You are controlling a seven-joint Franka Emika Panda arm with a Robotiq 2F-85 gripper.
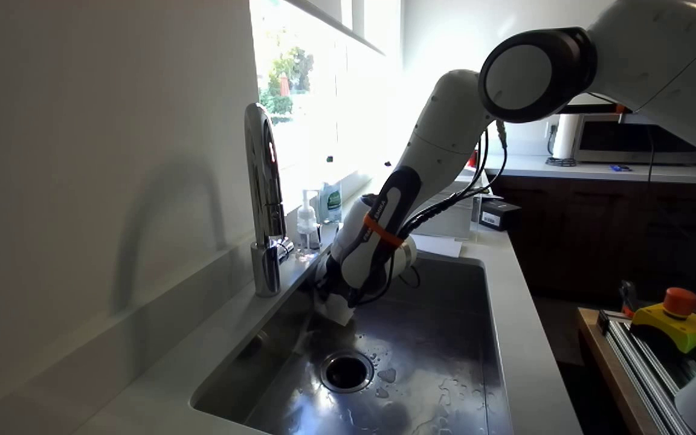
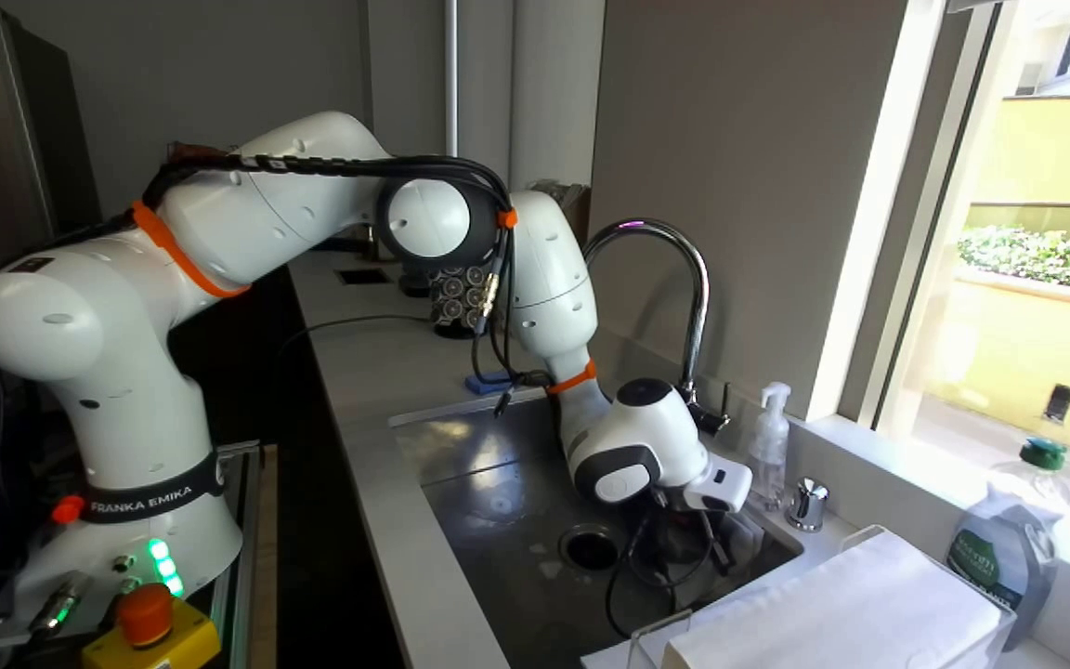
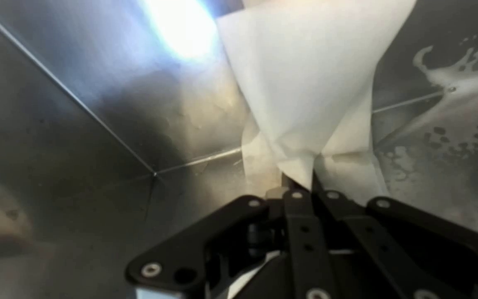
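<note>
Pinching a white sheet [image 3: 305,83], the pincer [image 3: 303,187] hangs inside the wet sink [image 1: 432,338].

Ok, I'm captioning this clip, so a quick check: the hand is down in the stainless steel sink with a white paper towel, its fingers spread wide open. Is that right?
Not the fingers: the wrist view shows them closed, pinching the white paper towel. The rest stands: the hand is down in the stainless steel sink.

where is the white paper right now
The white paper is pinched in the tool, right of centre in the wrist view. In an exterior view it shows inside the sink, right of the faucet, beyond the drain.
</note>
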